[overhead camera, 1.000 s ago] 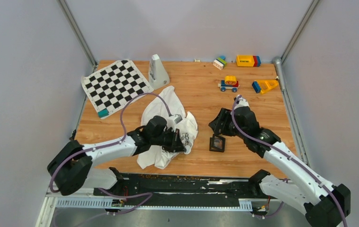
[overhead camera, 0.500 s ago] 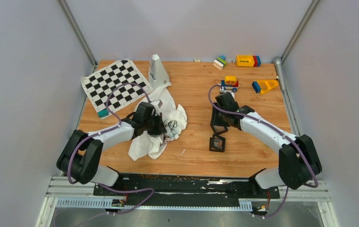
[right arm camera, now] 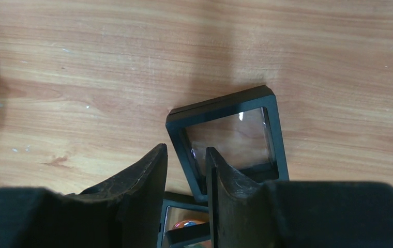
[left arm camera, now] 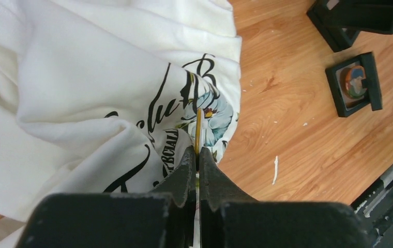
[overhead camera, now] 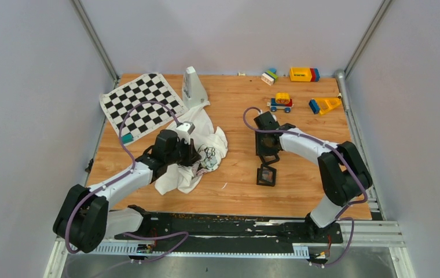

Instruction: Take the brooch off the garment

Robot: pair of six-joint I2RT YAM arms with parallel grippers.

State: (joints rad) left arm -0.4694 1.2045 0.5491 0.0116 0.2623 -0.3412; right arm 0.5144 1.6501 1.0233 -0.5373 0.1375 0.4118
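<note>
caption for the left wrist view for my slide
Left claw shut on a thin yellow pin over the white printed garment, black display case beside it

The garment lies left of two display frames, checkered mat behind it.

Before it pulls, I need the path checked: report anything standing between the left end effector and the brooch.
Nothing visible does. The left end effector is shut on the brooch, seen as a thin yellow edge at the floral print of the white shirt, with no fold over it.
</note>
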